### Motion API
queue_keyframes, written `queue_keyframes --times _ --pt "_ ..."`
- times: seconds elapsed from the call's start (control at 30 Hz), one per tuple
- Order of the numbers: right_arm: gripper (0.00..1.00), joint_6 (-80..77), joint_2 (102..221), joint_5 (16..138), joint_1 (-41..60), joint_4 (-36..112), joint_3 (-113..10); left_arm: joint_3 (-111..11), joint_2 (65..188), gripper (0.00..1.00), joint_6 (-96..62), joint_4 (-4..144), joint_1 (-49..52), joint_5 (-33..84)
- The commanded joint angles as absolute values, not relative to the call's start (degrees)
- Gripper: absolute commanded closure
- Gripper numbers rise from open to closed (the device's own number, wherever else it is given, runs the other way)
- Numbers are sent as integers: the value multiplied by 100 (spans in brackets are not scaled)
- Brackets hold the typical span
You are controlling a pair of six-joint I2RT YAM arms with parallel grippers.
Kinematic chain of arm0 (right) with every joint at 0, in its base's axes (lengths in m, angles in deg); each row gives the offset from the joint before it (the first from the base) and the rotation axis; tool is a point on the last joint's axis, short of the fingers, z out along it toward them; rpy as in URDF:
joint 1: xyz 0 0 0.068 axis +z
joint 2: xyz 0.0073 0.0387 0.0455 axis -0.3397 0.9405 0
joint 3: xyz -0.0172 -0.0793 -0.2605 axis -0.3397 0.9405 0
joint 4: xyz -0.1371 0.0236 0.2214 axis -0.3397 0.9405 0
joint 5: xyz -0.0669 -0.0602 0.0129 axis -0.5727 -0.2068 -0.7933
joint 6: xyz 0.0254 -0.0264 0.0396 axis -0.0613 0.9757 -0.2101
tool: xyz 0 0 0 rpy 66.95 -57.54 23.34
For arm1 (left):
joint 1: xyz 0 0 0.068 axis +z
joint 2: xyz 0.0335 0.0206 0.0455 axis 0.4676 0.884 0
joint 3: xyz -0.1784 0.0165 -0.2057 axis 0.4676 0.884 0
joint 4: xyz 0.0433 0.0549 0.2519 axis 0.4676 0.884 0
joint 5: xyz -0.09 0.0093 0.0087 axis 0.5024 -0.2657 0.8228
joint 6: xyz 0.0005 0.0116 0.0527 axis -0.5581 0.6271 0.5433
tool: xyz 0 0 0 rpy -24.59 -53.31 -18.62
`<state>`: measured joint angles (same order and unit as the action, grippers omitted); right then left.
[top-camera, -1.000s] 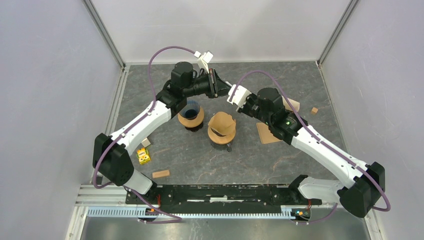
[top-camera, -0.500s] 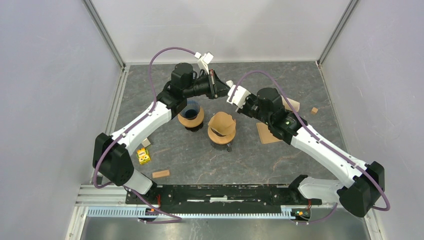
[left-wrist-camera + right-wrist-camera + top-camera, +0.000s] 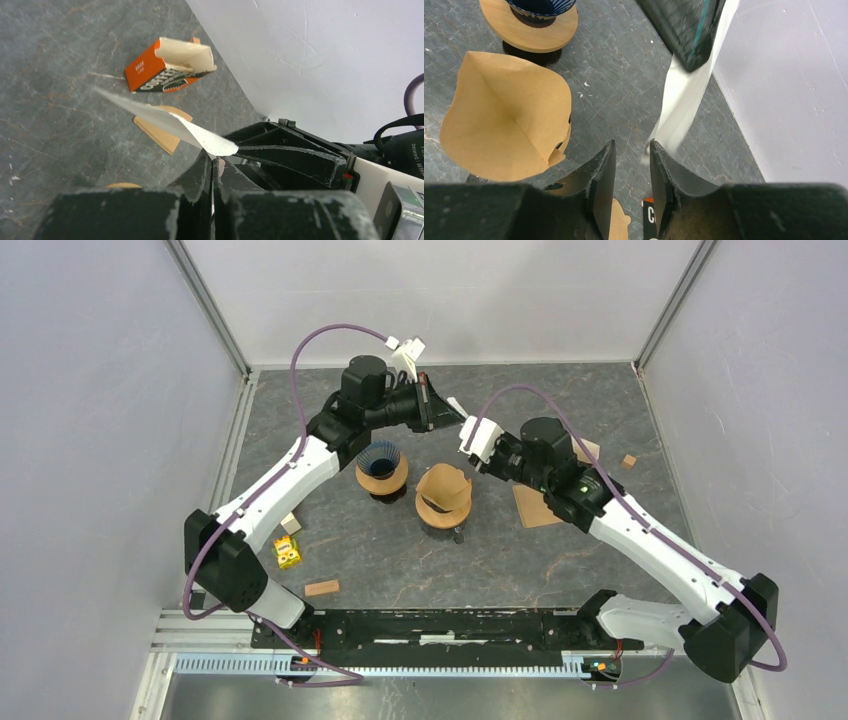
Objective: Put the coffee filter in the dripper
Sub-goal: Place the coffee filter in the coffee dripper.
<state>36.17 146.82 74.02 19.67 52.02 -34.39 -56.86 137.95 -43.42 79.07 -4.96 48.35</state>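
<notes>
My left gripper [image 3: 432, 405] [image 3: 214, 157] is shut on one end of a white paper coffee filter [image 3: 455, 408] [image 3: 170, 122], held in the air at the back of the table. The filter [image 3: 684, 100] hangs down toward my right gripper [image 3: 463, 422] [image 3: 633, 145], which is open; the paper's tip lies by the right finger's inner edge, unclamped. A blue ribbed dripper [image 3: 381, 462] [image 3: 541, 7] on a round wooden base stands below the left gripper with nothing in it. A second dripper holds a brown filter [image 3: 443, 488] [image 3: 509, 120].
An orange box [image 3: 585, 450] [image 3: 170, 65] and flat brown filters [image 3: 533, 505] [image 3: 160, 132] lie at the right. A yellow block [image 3: 287, 553], a wooden block [image 3: 321, 588] and a small cube [image 3: 628, 461] lie about. White walls enclose the table.
The left gripper has closed on the white filter, and the right gripper has opened and let go of it. Both arms shifted only slightly.
</notes>
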Motion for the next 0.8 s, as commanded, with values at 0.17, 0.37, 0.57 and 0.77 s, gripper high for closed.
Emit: queue_keyframes --times 0.17,0.37,0.57,0.77 --pt "55 3284 14215 7695 1656 5574 -4435 -6301 13753 98 -3823 8448 -508 4642" --pt "51 3119 14443 7923 1644 5650 -4739 -6277 13741 98 -3879 8404 -517 4659" --pt "49 3076 14582 8139 1640 5590 -4607 -6287 13780 98 -4014 8294 -526 4727" --pt "48 3033 14598 8165 1643 5530 -4548 -6302 13822 98 -4035 8290 -560 4721"
